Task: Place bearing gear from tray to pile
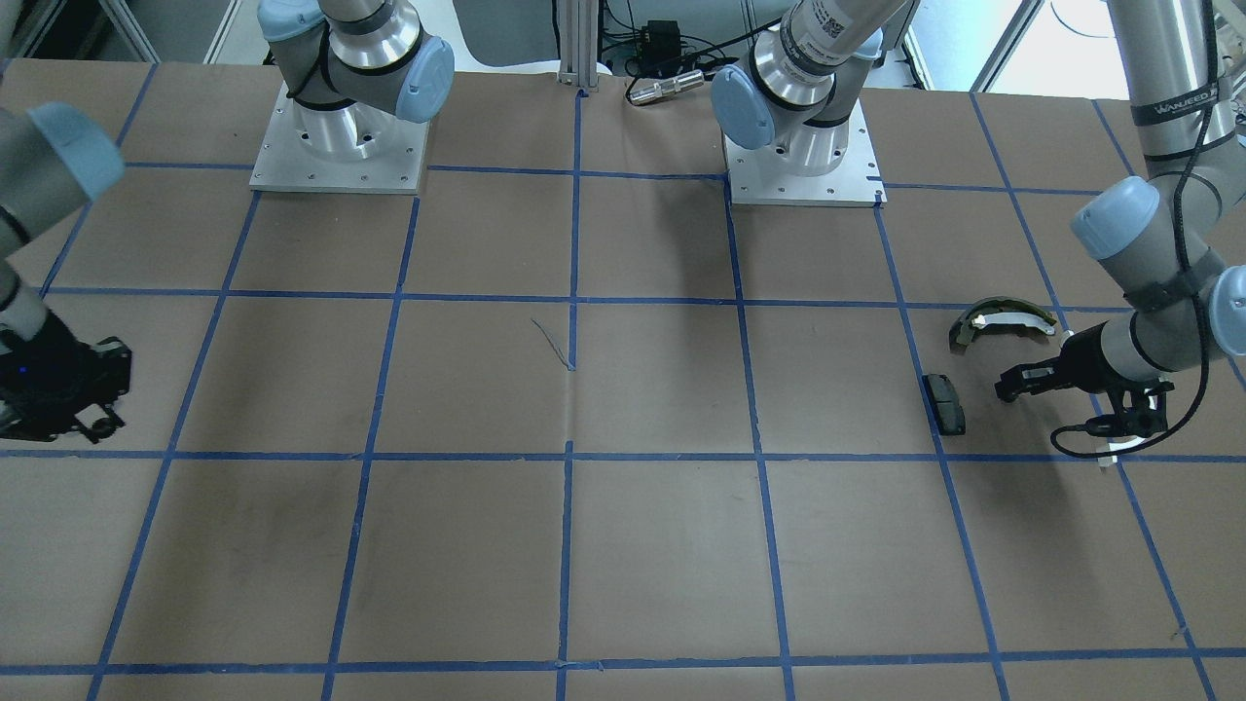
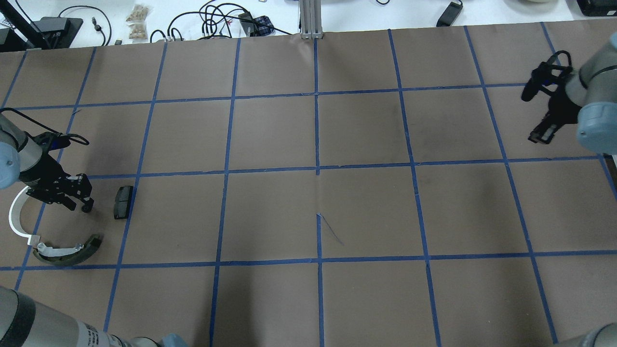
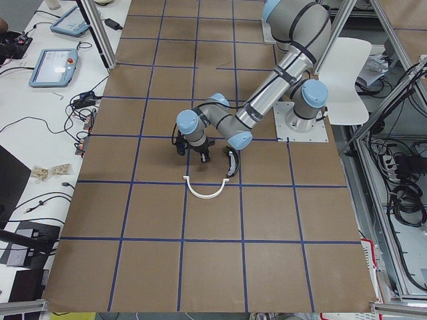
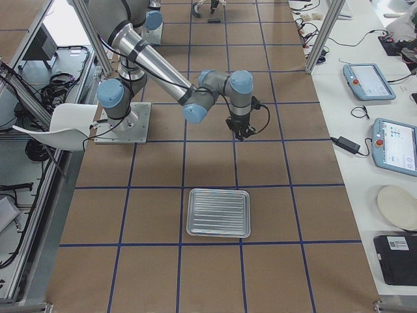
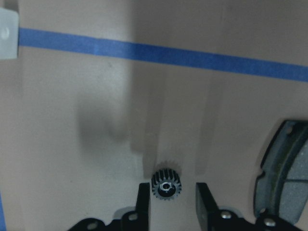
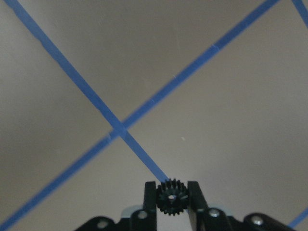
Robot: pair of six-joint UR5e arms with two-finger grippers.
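Left gripper [image 5: 172,188]: fingers spread, gripping nothing. The bearing gear [image 5: 166,185] sits between them, touching neither.
Gear: small, black, toothed, pale bore, flat face up, on brown paper within the pile [image 1: 1003,316]. Only the left wrist view shows it clearly; the front and overhead views show it as a small dark blob.
Right gripper [image 6: 172,190]: closed on a second gear [image 6: 171,197], above crossed tape lines.
Nearby: black pad [image 2: 123,201] just beside, brake shoe [image 2: 79,256], white arc [image 2: 33,238].
Ribbed metal tray [image 4: 219,212]: exterior right view only, well apart.
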